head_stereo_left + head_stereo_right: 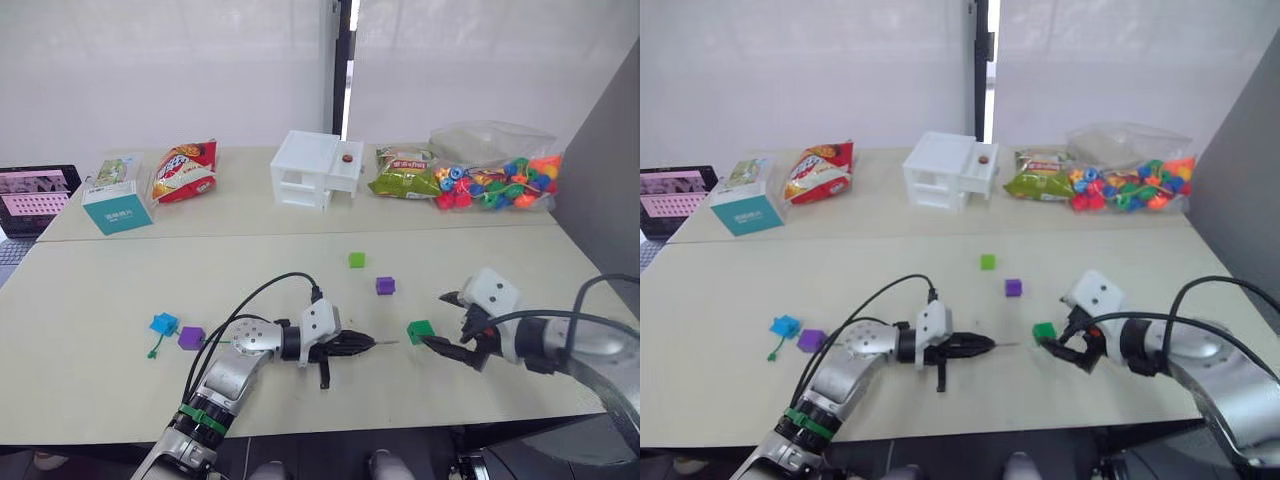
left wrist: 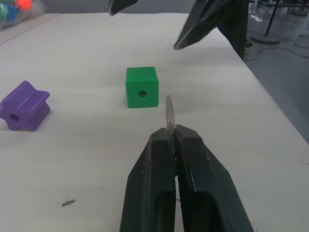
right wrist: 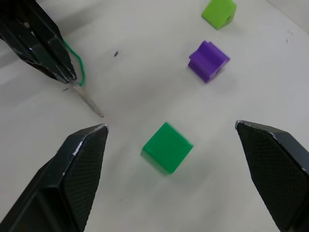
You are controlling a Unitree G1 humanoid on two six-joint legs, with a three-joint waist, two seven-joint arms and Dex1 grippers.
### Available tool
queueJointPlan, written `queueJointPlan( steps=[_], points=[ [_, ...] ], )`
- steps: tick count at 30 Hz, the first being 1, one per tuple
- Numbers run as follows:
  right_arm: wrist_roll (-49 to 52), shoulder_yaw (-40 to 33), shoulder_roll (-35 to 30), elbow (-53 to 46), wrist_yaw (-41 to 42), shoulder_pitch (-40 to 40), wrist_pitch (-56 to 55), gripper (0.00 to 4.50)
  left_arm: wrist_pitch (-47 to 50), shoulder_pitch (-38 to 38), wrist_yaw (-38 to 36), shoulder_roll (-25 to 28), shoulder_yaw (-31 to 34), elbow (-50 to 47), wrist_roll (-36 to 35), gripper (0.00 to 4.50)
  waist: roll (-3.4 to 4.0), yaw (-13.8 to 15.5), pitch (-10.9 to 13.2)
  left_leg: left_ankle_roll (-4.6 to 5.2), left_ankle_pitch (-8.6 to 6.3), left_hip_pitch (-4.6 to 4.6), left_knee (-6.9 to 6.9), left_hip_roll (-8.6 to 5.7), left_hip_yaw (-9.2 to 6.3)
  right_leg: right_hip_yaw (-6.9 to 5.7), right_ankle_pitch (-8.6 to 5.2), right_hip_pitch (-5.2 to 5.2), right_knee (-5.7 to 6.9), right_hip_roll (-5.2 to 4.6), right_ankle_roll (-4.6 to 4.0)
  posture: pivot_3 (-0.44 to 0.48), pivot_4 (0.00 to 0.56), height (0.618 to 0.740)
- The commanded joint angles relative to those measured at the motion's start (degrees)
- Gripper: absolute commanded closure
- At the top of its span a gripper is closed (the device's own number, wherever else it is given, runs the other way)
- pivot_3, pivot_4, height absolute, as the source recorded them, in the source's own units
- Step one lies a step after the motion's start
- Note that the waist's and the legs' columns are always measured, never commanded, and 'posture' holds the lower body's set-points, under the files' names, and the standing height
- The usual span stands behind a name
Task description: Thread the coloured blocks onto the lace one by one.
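Beige table, L gripper clamps lace tip, R gripper wide open astride dark green block

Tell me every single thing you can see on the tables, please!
dark green block: 1, near table, between the grippers
purple blocks: 2, one mid-table, one at left
light green block: 1, mid-table
blue block: 1, at left, on the lace
lace: 1, green, tip pinched
bead bag: 1, many colours, far right
snack bags: 2, red, and green
white drawer unit: 1, far table
teal box: 1, far left
left gripper: shut on lace tip
right gripper: open around dark green block
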Motion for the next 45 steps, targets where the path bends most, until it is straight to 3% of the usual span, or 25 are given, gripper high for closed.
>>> queueJointPlan(
  steps=[1, 8, 18, 28, 36, 45],
  points=[
    [-3.8, 6.3, -5.5, 5.2, 11.4, -4.5, -7.9, 0.05, 0.4, 0.4, 1.1, 0.4, 0.6, -2.7, -0.1, 4.5, 0.0, 0.0, 0.0, 0.0, 0.0, 0.0, 0.0, 0.0, 0.0, -0.01, 0.0, 0.0, -0.03, 0.0, 0.0, 0.0, 0.15, 0.74],
    [-12.6, 17.3, -6.4, 17.3, 25.3, -14.4, -24.4, 0.05, 0.5, 0.9, 2.3, 0.8, 0.4, -3.5, 0.4, 4.5, -0.01, 0.1, 0.0, 0.0, 0.0, -0.04, -0.01, 0.02, 0.01, -0.02, 0.02, -0.02, -0.15, 0.0, 0.02, 0.0, 0.15, 0.74],
    [-22.7, 23.8, 1.6, 32.5, 28.7, -24.9, -35.0, 0.05, 1.7, 3.8, 5.7, 1.4, 0.8, -6.7, 1.0, 4.5, 0.0, 0.3, 0.0, -0.06, 0.03, -0.04, -0.02, 0.03, 0.02, 0.0, 0.04, -0.11, -0.12, -0.01, 0.0, 0.0, 0.15, 0.74],
    [-21.3, 22.3, 3.0, 32.4, 33.0, -24.0, -31.7, 3.23, 1.7, 3.5, 6.0, 1.8, 0.8, -6.9, 1.4, 4.5, 0.01, 0.2, 0.0, -0.07, 0.03, -0.04, -0.01, 0.02, 0.02, -0.01, 0.06, -0.1, -0.11, -0.02, 0.0, 0.0, 0.15, 0.74],
    [-17.4, 19.7, 4.6, 19.9, 29.7, -19.6, -15.9, 3.31, 1.1, 1.9, 5.1, 1.4, 0.4, -5.8, 1.3, 4.5, 0.01, 0.3, 0.0, -0.06, 0.02, -0.05, -0.01, 0.02, 0.0, -0.01, 0.06, -0.11, -0.09, -0.03, -0.01, 0.0, 0.15, 0.74],
    [-18.4, 20.7, 5.8, 15.0, 26.0, -16.0, -12.3, 3.31, 0.5, -0.7, 0.8, 1.5, -2.2, -3.0, 2.1, 4.5, 0.01, 0.5, 0.0, -0.06, 0.02, -0.05, 0.01, 0.0, 0.0, -0.02, 0.07, -0.09, -0.09, -0.02, 0.0, 0.0, 0.15, 0.74]
  ],
)
